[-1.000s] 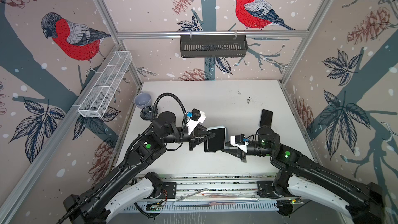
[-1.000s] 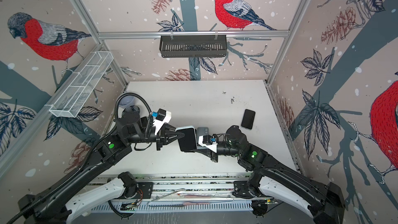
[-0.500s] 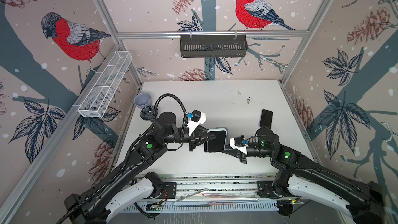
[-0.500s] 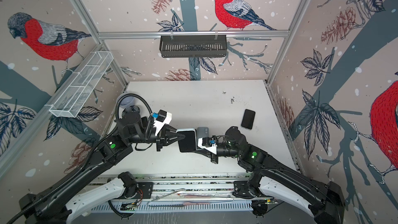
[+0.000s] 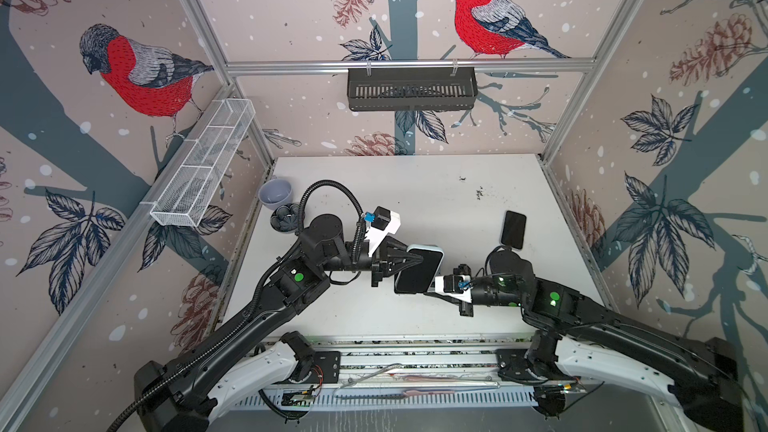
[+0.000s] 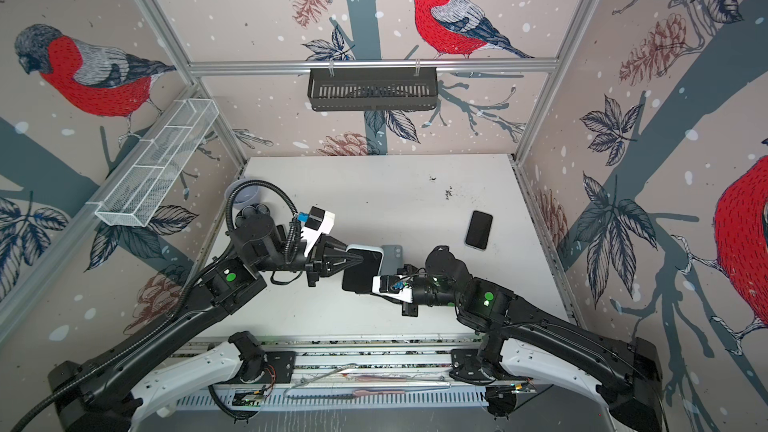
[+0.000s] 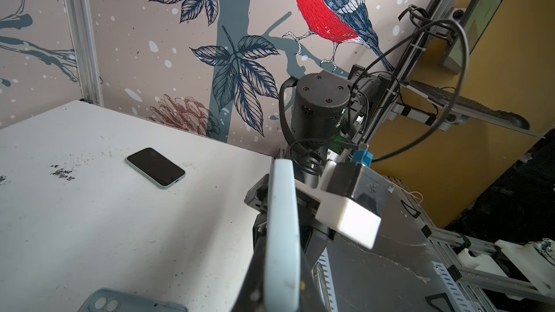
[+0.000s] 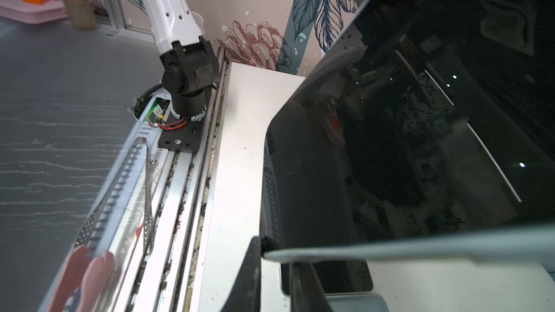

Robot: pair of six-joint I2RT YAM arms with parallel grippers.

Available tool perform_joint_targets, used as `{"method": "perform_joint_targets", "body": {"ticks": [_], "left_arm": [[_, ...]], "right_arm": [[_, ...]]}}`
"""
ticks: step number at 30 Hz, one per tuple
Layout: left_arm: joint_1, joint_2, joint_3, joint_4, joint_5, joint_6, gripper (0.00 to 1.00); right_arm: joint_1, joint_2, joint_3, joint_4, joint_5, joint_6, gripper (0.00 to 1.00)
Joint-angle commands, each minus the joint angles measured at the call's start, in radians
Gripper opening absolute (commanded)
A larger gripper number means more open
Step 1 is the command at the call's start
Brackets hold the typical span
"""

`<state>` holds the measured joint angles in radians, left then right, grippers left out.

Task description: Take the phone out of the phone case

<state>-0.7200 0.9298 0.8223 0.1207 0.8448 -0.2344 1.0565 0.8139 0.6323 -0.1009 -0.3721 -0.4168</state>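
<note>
Frankly, left gripper [image 5: 419, 261] and right gripper [image 5: 432, 284] both pinch the phone case [image 5: 428, 248] midair, so prying could drop the phone [image 5: 417, 275].

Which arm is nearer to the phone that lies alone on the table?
The right. The right arm's black joint sits beside the lone phone, on its near side. The left arm stretches from the left side and ends at the cased phone held in the middle, farther away.

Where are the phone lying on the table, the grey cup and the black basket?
Lying phone [image 5: 513, 229]: a top view, screen middle.
Cup [image 5: 275, 194]: a top view, inner wall.
Basket [image 5: 411, 95]: a top view, front wall.
</note>
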Motion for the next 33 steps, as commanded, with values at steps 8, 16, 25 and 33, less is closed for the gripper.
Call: {"method": "perform_joint_targets", "body": {"ticks": [8,16,25,33], "left_arm": [[0.003,0.035,-0.044,0.188,-0.118,-0.140,0.00],[0.009,-0.058,-0.099,0.282,-0.240,-0.310,0.00],[0.012,-0.123,-0.183,0.428,-0.418,-0.644,0.00],[0.011,-0.137,-0.253,0.530,-0.504,-0.806,0.00]], "right_arm": [[0.020,0.010,-0.030,0.287,0.153,-0.124,0.07],[0.017,-0.105,-0.153,0.487,0.301,0.113,0.69],[-0.012,-0.200,-0.135,0.456,0.496,0.669,0.88],[-0.035,-0.228,-0.149,0.389,0.338,0.985,0.87]]}}
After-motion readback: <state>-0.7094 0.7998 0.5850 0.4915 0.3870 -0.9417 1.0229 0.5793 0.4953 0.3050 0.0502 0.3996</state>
